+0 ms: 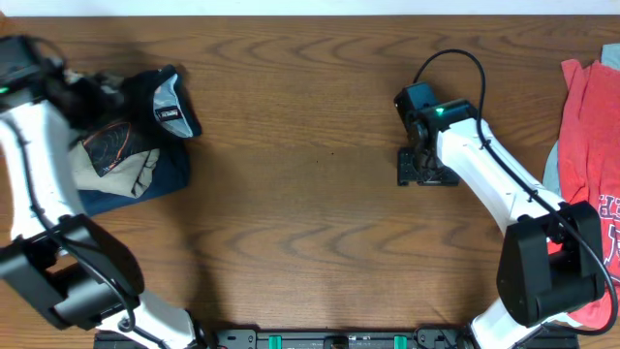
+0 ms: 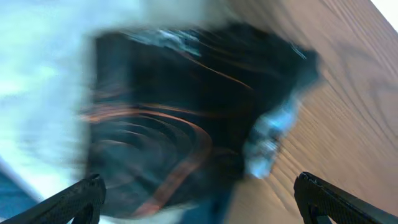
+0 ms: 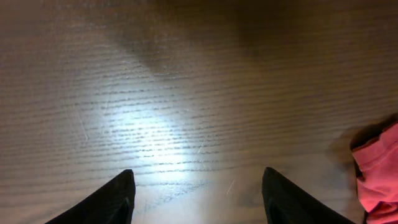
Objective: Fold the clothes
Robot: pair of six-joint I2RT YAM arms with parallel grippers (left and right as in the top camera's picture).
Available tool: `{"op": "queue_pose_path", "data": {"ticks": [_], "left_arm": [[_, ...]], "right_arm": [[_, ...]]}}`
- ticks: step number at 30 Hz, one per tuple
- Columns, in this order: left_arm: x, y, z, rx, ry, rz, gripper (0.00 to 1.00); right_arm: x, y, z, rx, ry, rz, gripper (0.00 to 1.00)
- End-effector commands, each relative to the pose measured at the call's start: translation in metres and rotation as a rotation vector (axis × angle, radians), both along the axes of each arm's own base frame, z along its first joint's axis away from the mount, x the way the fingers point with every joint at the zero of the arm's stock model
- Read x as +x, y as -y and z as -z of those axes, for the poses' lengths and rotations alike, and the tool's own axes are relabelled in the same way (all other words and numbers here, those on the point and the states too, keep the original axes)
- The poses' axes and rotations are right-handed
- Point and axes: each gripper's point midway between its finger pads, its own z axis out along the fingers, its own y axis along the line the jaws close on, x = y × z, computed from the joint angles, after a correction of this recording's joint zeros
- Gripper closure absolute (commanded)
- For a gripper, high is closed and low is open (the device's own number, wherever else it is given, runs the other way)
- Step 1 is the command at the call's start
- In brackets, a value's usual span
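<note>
Left hand [image 2: 199, 190] gapes above the bunched jersey [image 1: 136, 97], collar [image 1: 170, 105] pointing right.

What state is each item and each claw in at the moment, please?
black jersey, compact bundle atop the left pile, not gripped.
left claw, open, above the jersey.
right claw, open, holding nothing.
red T-shirt, crumpled at the right edge.
khaki garment, under the jersey.
navy garment, bottom of the pile.

The bunched black jersey [image 1: 160, 105] lies well below the fingers of my left gripper [image 1: 97, 97]. The red T-shirt [image 1: 586, 126] lies well apart from those of my right gripper [image 1: 423, 170].
</note>
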Motion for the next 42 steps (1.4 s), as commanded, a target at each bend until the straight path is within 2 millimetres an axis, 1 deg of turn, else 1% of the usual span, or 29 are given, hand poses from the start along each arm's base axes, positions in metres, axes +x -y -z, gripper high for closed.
{"op": "queue_pose_path", "data": {"ticks": [1,3,5,7,8,9,10,13,14,17,20,22,27,31,32,38,42], "left_arm": [[0.011,0.058,0.010,-0.017,-0.031,0.189,0.02],[0.012,0.089,0.012,-0.008,-0.051,0.287,0.02],[0.008,0.126,0.016,0.008,-0.085,0.424,0.02],[-0.002,0.156,0.020,0.015,-0.129,0.539,0.02],[-0.011,0.171,0.022,0.015,-0.162,0.597,0.02],[-0.021,0.183,0.025,0.010,-0.200,0.634,0.02],[-0.030,0.190,0.027,0.008,-0.237,0.655,0.02],[-0.062,0.205,0.031,-0.016,-0.361,0.698,0.02],[-0.073,0.207,0.031,-0.029,-0.405,0.704,0.02],[-0.097,0.205,0.029,-0.056,-0.496,0.701,0.02],[-0.107,0.202,0.017,-0.057,-0.493,0.695,0.02],[-0.110,0.202,0.003,-0.043,-0.448,0.696,0.02],[-0.124,0.201,-0.037,0.018,-0.253,0.694,0.02],[-0.146,0.192,-0.062,0.114,-0.079,0.666,0.02],[-0.152,0.191,-0.067,0.127,-0.032,0.663,0.02],[-0.192,0.189,-0.090,0.220,0.299,0.635,0.02],[-0.216,0.188,-0.104,0.271,0.495,0.609,0.02]], "right_arm": [[0.006,0.002,-0.004,0.067,0.020,0.060,0.36],[0.010,0.002,-0.004,0.119,0.024,0.085,0.34],[0.014,0.004,-0.004,0.171,0.027,0.118,0.32],[0.018,0.010,-0.004,0.206,0.031,0.146,0.25],[0.020,0.013,-0.004,0.227,0.033,0.150,0.22],[0.021,0.016,-0.005,0.251,0.032,0.144,0.21],[0.021,0.019,-0.005,0.270,0.026,0.137,0.20],[0.011,0.031,-0.005,0.310,-0.024,0.126,0.20],[0.005,0.037,-0.005,0.309,-0.048,0.143,0.19],[-0.011,0.055,-0.007,0.305,-0.112,0.181,0.18],[-0.022,0.063,-0.013,0.306,-0.136,0.173,0.18],[-0.025,0.064,-0.020,0.307,-0.125,0.163,0.17],[-0.027,0.064,-0.052,0.310,-0.014,0.139,0.11],[-0.028,0.063,-0.080,0.312,0.139,0.113,0.01],[-0.030,0.062,-0.086,0.313,0.186,0.102,0.01],[-0.046,0.052,-0.105,0.310,0.466,0.015,0.01],[-0.060,0.054,-0.114,0.277,0.620,-0.011,0.01]]}}
